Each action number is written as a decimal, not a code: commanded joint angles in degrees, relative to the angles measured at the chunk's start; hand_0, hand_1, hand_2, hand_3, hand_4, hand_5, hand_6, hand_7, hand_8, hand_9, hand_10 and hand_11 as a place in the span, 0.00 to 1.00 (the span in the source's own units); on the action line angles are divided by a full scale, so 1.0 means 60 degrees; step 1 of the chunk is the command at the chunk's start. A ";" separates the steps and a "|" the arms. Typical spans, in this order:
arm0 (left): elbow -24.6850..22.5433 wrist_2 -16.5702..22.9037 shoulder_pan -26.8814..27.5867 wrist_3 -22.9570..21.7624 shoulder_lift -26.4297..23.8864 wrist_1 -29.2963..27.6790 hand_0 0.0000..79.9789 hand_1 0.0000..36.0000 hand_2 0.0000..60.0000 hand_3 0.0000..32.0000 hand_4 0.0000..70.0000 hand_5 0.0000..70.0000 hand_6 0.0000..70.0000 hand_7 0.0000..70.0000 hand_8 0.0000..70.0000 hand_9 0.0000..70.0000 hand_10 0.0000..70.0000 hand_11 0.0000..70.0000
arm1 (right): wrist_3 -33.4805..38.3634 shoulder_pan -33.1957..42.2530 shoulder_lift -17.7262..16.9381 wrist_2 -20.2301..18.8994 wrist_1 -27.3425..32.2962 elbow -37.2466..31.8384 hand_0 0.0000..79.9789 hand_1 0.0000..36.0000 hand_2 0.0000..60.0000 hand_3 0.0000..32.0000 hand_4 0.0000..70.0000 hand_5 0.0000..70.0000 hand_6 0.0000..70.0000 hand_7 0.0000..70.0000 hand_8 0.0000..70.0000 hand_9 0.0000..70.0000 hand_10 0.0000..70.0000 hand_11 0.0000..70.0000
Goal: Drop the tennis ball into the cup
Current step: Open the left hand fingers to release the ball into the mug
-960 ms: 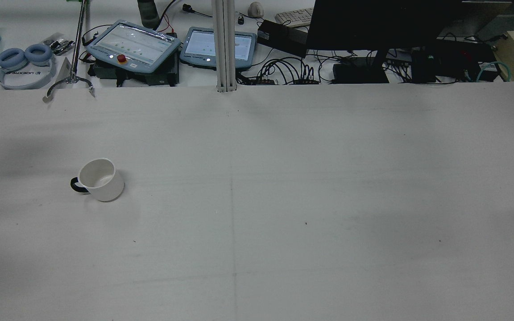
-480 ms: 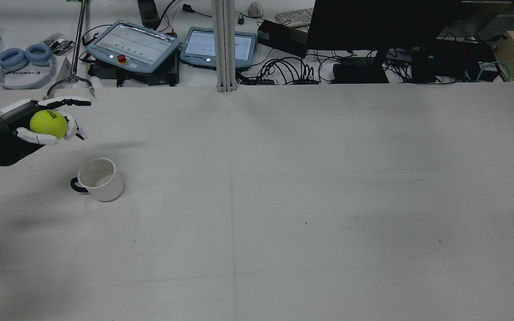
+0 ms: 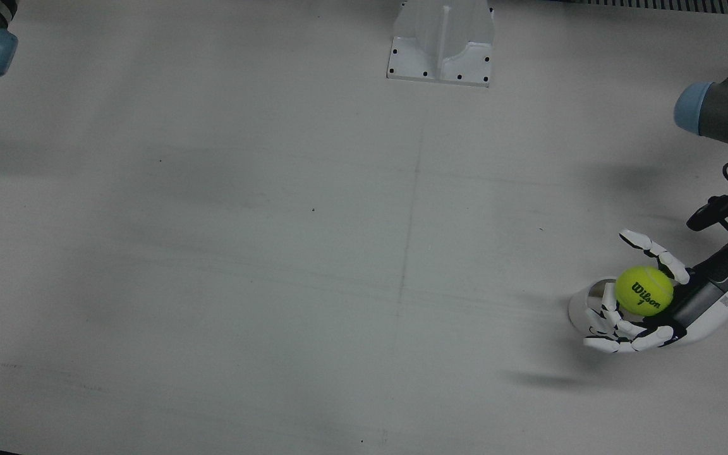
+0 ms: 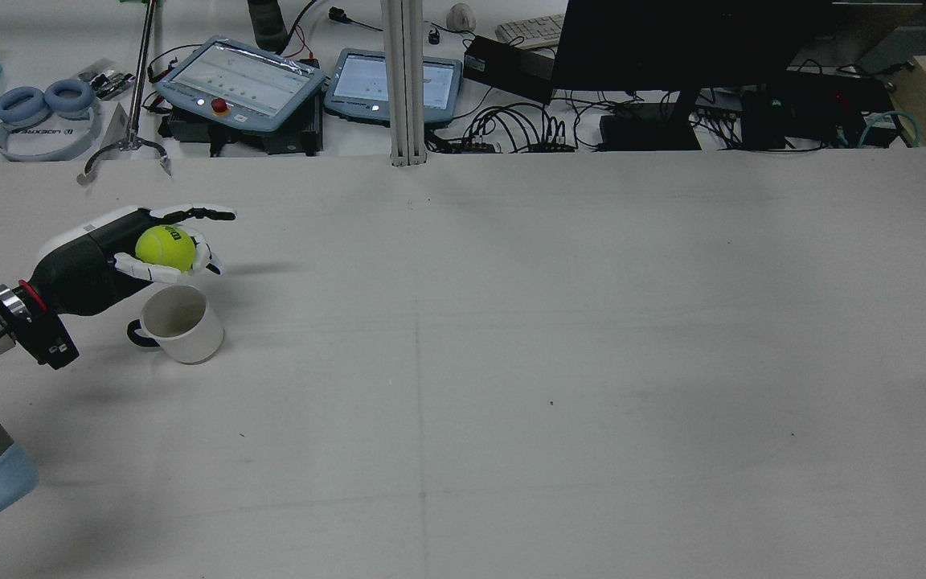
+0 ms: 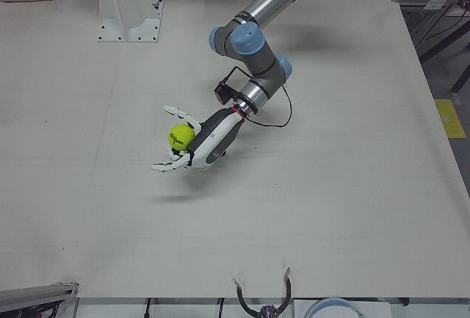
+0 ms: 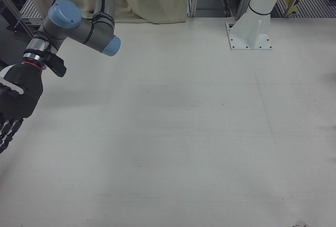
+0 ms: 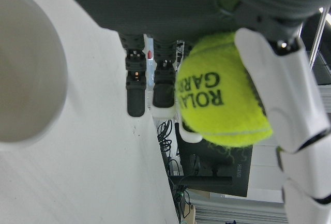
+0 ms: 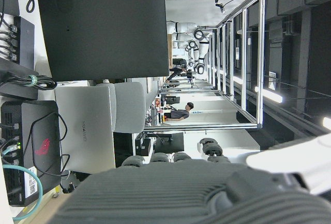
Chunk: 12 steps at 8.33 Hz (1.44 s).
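A white cup with a dark handle stands upright on the left half of the table. My left hand is shut on a yellow-green tennis ball, palm sideways, just above the cup's far rim. In the front view the ball and hand cover most of the cup. The left hand view shows the ball between the fingers and the cup's rim below it. My right hand hangs at the left edge of the right-front view, fingers extended, holding nothing.
Behind the table's far edge are two teach pendants, blue headphones, a dark monitor and cables. An aluminium post stands at the far middle edge; the white base of a column on the opposite side shows in the front view.
My left hand came in from the left holding the ball and moved right and nearer, from beyond the cup to just over its far rim. The cup has not moved.
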 commanded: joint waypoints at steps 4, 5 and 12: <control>-0.0162 -0.0028 -0.0040 0.0066 0.1015 -0.0849 0.55 0.28 0.24 0.00 0.13 0.10 0.29 0.09 0.10 0.07 0.01 0.02 | 0.0000 0.0000 0.0000 0.0000 0.0000 0.0000 0.00 0.00 0.00 0.00 0.00 0.00 0.00 0.00 0.00 0.00 0.00 0.00; -0.0163 -0.0028 -0.0040 0.0066 0.1031 -0.0865 0.53 0.26 0.25 0.00 0.13 0.10 0.31 0.05 0.09 0.06 0.00 0.02 | 0.0000 0.0000 0.0000 0.0000 0.0000 0.0000 0.00 0.00 0.00 0.00 0.00 0.00 0.00 0.00 0.00 0.00 0.00 0.00; -0.0397 0.0118 -0.2696 0.0022 0.1787 -0.1082 0.52 0.26 0.31 0.00 0.17 0.11 0.41 0.06 0.10 0.04 0.01 0.02 | 0.0000 0.0000 0.0000 0.0000 0.0000 -0.0014 0.00 0.00 0.00 0.00 0.00 0.00 0.00 0.00 0.00 0.00 0.00 0.00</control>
